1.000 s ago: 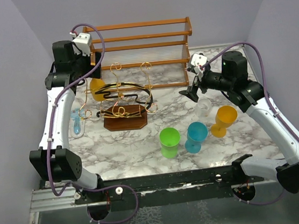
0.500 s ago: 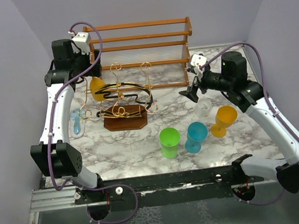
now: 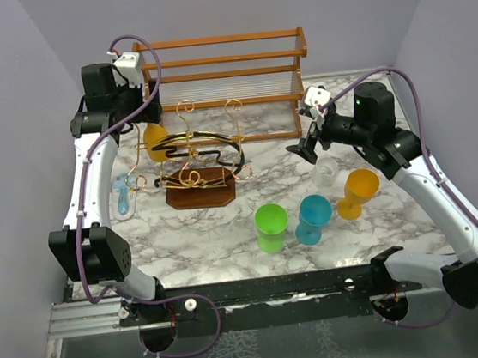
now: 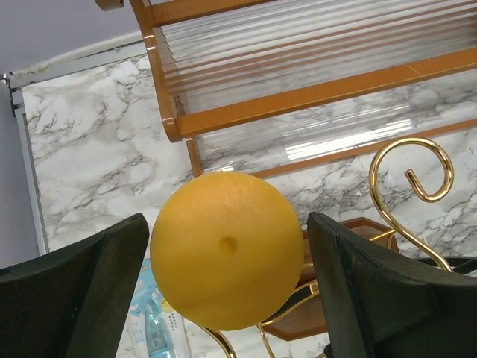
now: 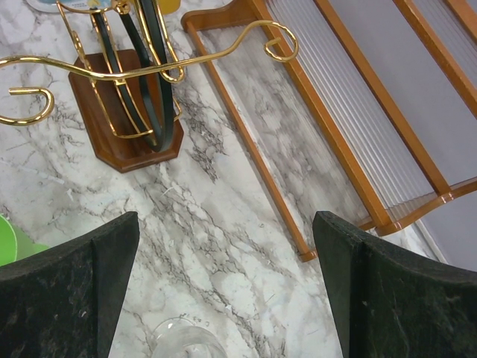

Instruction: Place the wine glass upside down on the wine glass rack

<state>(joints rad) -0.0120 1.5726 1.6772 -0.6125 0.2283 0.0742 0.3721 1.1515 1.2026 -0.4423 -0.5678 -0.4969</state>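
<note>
An orange-yellow wine glass (image 3: pixel 156 142) hangs on the left side of the wine glass rack (image 3: pixel 195 154), a gold and black wire stand on a dark wooden base. In the left wrist view its rounded end (image 4: pixel 227 250), marked by a small dimple, fills the space between the fingers. My left gripper (image 4: pixel 227 257) is open, with a slim gap on each side of the glass. It hovers over the rack's left side (image 3: pixel 139 113). My right gripper (image 3: pixel 305 150) is open and empty above the marble (image 5: pixel 227 283), just over a clear glass (image 5: pixel 182 344).
A two-tier wooden shelf (image 3: pixel 227 77) stands behind the rack. Green (image 3: pixel 271 227), blue (image 3: pixel 314 216) and orange (image 3: pixel 360 191) glasses stand upright at the front right, beside the clear glass (image 3: pixel 326 169). A blue packet (image 3: pixel 122 195) lies left of the rack.
My left wrist has shifted slightly back and to the left above the hung glass, and its elbow has swung a little. The right arm has not moved.
</note>
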